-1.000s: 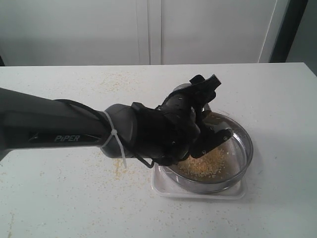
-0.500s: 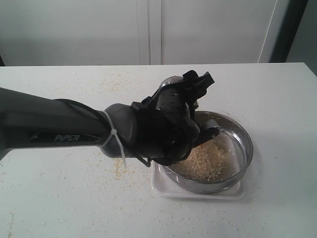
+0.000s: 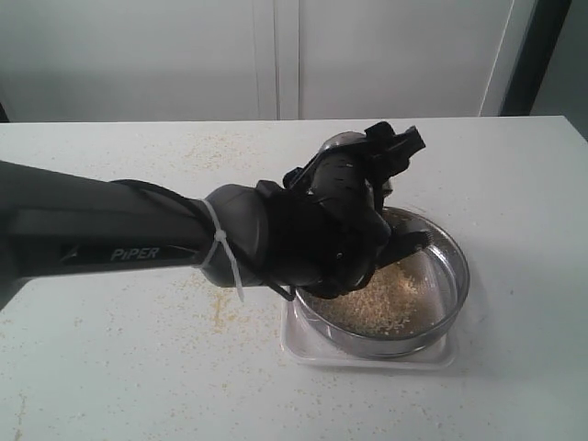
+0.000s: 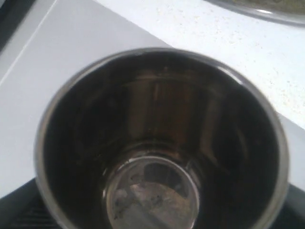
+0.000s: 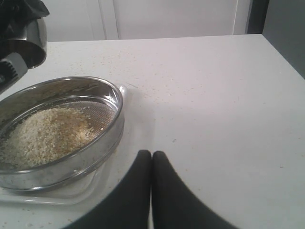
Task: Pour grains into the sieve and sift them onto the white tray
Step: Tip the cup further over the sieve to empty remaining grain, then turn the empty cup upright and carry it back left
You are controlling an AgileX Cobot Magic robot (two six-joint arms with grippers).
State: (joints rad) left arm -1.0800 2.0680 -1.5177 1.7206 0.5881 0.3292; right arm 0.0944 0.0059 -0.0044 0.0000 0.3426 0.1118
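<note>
While the left hand (image 3: pixel 381 161) holds the empty cup (image 4: pixel 157 143) at eleven o'clock of the sieve (image 5: pixel 110 95), grains (image 5: pixel 45 133) sit inside; the right hand (image 5: pixel 151 162) is pinched together, empty.

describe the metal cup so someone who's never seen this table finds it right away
On the white table, follow the black arm reaching in from the left to its gripper, raised by the rim of the sieve. The steel cup it holds is narrow, deep and empty, unlike the wide, shallow sieve holding grains.
</note>
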